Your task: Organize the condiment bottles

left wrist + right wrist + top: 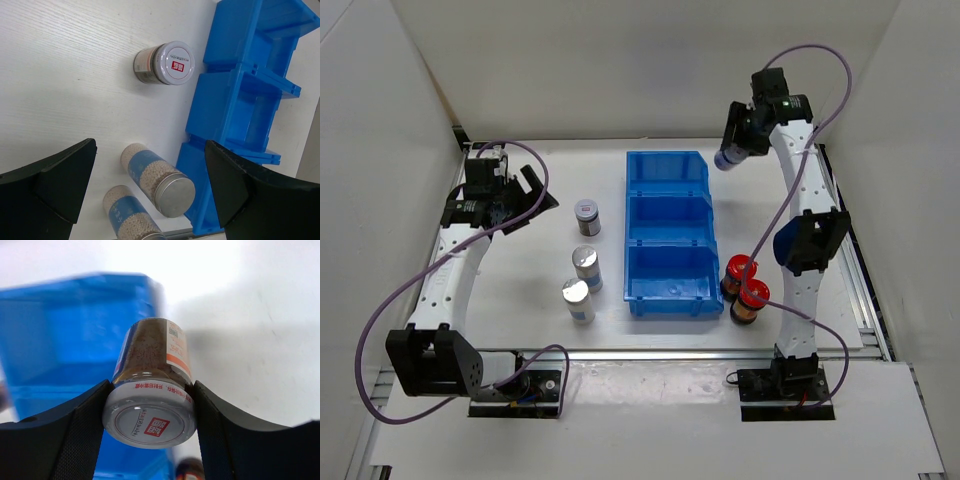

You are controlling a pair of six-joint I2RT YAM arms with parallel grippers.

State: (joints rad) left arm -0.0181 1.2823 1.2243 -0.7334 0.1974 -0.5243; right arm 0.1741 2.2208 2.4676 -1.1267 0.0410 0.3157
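Flagging slip risk: right gripper (pixel 150 395) is clamped on the dark cylindrical jar with the grey lid (pixel 152 352), pinching only at the lid rim. The jar hangs beside the far end of the big blue three-compartment plastic bin (pixel 666 200). Shallow grip, so a fast swing could tilt or drop it. Left gripper (pixel 150 150) hangs jaws apart behind and left of the silver-topped jars (pixel 155 177), holding nothing.

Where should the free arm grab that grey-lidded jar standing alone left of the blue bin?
Around the lid or just below it, coming straight down from above. The grey-lidded jar stands upright and round, apart from the blue bin and the silver-topped jars. The left gripper, fingers open, could likely straddle it.
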